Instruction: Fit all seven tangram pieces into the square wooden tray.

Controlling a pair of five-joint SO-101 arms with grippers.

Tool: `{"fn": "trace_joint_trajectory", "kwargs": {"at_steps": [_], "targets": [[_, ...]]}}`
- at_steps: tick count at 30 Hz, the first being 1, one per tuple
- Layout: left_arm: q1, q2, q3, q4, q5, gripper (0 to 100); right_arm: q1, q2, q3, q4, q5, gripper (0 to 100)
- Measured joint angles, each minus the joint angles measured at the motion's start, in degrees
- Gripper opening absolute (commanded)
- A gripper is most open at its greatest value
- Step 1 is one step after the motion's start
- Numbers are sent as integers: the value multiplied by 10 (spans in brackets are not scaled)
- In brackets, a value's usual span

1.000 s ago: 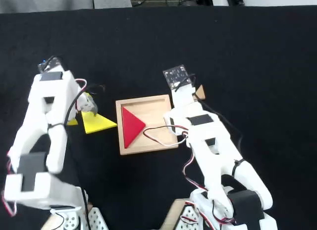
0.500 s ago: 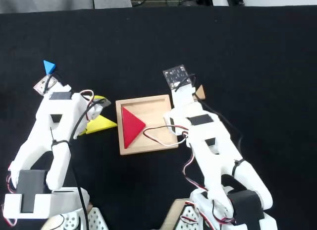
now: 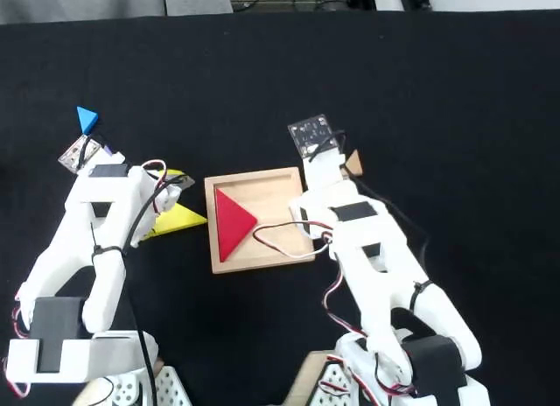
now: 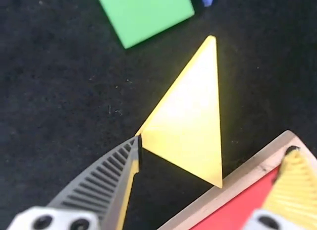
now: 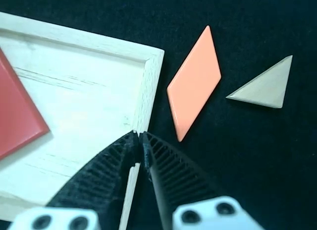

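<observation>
**Square wooden tray** (image 3: 262, 180): lies flat near the middle of the black bench (image 3: 455, 117), between the two arms. One piece is seated in it.

**Red triangle** (image 3: 231, 220): lies flat inside the tray, against its left side in the high view. The rest of the tray floor is bare wood.

**Yellow triangle** (image 4: 190, 116): lies flat on the bench outside the tray, just beside its left rim. One corner meets the rim.

**Green square** (image 4: 143, 12): on the bench near the yellow triangle, on the side away from the tray.

**Blue triangle** (image 3: 87, 119): on the bench at the far left, well apart from the tray.

**Orange parallelogram** (image 5: 194, 88): on the bench just outside the tray's right rim, not touching it.

**Wood-coloured triangle** (image 5: 265, 86): on the bench beside the parallelogram, farther from the tray.

**Left hand** (image 4: 215, 145): fingers spread wide, holding nothing. The grey fingertip (image 4: 133, 150) touches a corner of the yellow triangle. The yellow finger is over the tray's edge and the red triangle.

**Right hand** (image 5: 139, 136): fingers pressed together with nothing between them. The tips are above the tray's right rim.
</observation>
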Motion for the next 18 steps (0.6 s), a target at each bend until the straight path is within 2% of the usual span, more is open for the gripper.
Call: {"fn": "trace_joint_trajectory", "kwargs": {"at_steps": [6, 11, 18], "targets": [[-12, 11, 0, 0, 0, 414, 0, 0, 2, 0, 0, 11], [-31, 85, -17, 2, 0, 414, 0, 0, 2, 0, 0, 11], [-40, 186, -127, 76, 3, 414, 0, 0, 2, 0, 0, 11]]}}
